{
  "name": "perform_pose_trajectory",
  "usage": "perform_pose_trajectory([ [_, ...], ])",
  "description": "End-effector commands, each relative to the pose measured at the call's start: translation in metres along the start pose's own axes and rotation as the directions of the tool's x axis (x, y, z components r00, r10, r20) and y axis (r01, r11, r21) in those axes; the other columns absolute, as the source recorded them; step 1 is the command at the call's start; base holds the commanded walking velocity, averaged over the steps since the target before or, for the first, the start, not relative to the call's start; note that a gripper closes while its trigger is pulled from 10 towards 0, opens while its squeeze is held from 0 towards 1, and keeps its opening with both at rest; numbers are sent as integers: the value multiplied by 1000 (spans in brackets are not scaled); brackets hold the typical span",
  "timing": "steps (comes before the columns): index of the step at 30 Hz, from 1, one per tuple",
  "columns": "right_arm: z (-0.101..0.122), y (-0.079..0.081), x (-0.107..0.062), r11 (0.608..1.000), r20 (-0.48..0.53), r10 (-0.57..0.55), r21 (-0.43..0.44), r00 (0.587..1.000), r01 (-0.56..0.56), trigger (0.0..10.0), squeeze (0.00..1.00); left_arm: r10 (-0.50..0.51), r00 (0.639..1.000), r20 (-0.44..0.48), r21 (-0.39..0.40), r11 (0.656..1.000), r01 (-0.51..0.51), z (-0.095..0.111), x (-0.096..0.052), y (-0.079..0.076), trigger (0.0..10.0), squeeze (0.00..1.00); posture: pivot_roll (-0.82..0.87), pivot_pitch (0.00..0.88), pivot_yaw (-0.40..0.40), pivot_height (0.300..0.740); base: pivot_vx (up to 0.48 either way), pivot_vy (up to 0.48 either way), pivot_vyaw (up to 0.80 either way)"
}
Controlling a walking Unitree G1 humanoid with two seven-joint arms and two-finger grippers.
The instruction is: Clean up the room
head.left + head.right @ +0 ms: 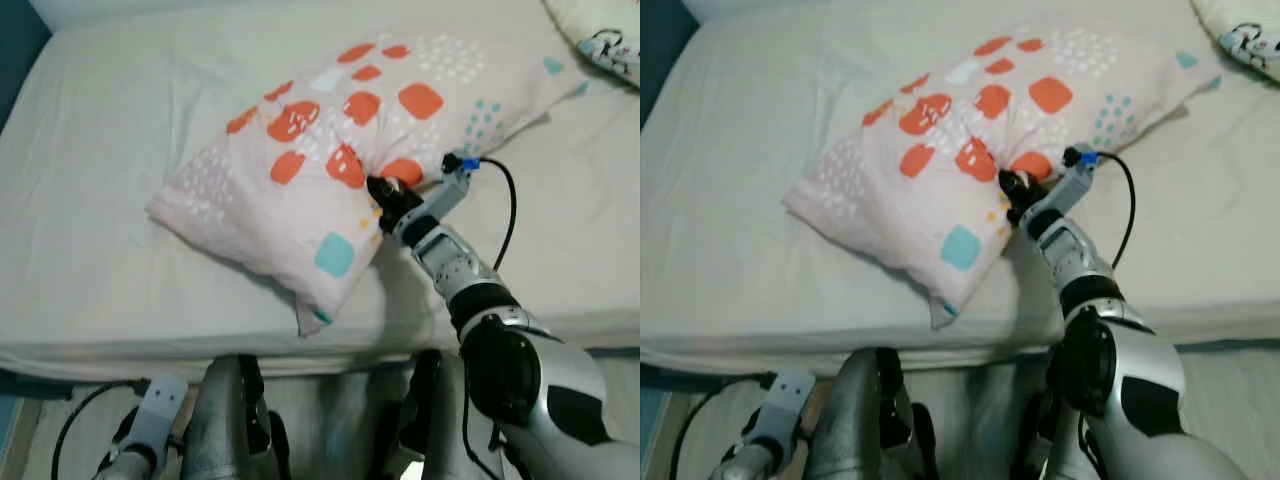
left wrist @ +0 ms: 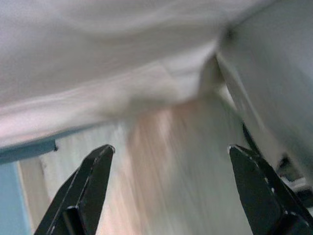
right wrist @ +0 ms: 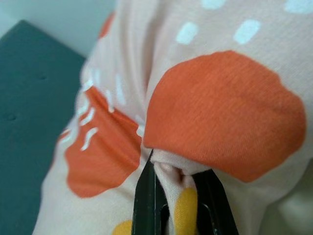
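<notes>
A pink pillow with orange, teal and white patches lies slanted across the white bed. My right gripper is shut on a pinch of the pillow's cover at its near long edge. In the right wrist view the two black fingers clamp a fold of pink cloth under an orange patch. My left gripper hangs low by my left leg, open, over a blurred pale floor below the bed's edge.
A second patterned cushion lies at the bed's far right corner. The bed's front edge runs right before my legs. A dark teal surface borders the bed at the far left.
</notes>
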State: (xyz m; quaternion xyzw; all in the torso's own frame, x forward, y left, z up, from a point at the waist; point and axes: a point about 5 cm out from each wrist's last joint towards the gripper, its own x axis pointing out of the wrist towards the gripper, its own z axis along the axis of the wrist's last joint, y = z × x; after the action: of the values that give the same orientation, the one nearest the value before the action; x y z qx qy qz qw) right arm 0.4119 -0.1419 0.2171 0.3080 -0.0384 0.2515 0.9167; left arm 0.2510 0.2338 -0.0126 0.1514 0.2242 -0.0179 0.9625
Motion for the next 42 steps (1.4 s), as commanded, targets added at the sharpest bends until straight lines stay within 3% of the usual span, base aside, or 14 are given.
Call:
perform_pose_trajectory([
  [1,-6,8,2,997,-7,78,-20,997,-78,0,0,71,996,-46,-24,997,-72,-4,0,16,10000,0,148,264,40,546,0,0,0],
  [5,-2,8,-3,991,25,128,-30,991,-127,0,0,214,974,-71,-68,973,-219,17,12,46,10000,0,116,215,28,565,0,0,0],
  [11,14,22,-2,972,74,229,-67,971,-224,0,0,252,963,-97,-78,963,-260,21,15,51,10000,0,86,168,23,585,-391,0,0],
  [14,25,34,0,953,101,296,-96,950,-287,0,0,248,965,-90,-82,963,-256,24,17,48,10000,0,80,154,18,595,-110,0,0],
  [15,34,45,1,938,122,340,-120,932,-326,0,0,237,966,-100,-91,965,-246,23,19,40,10000,0,71,131,11,604,0,0,0],
  [19,37,53,3,928,130,365,-134,922,-348,0,0,216,967,-131,-90,969,-229,17,18,32,10000,0,64,113,13,619,0,0,0],
  [31,13,48,-3,951,101,299,-112,949,-288,0,0,104,941,-321,-31,992,-120,-36,-3,-3,10000,0,57,90,19,662,0,0,0],
  [42,5,50,-7,949,71,296,-136,953,-284,0,0,44,902,-430,-44,997,-70,-64,-20,-16,10000,0,45,73,19,701,0,0,0],
])
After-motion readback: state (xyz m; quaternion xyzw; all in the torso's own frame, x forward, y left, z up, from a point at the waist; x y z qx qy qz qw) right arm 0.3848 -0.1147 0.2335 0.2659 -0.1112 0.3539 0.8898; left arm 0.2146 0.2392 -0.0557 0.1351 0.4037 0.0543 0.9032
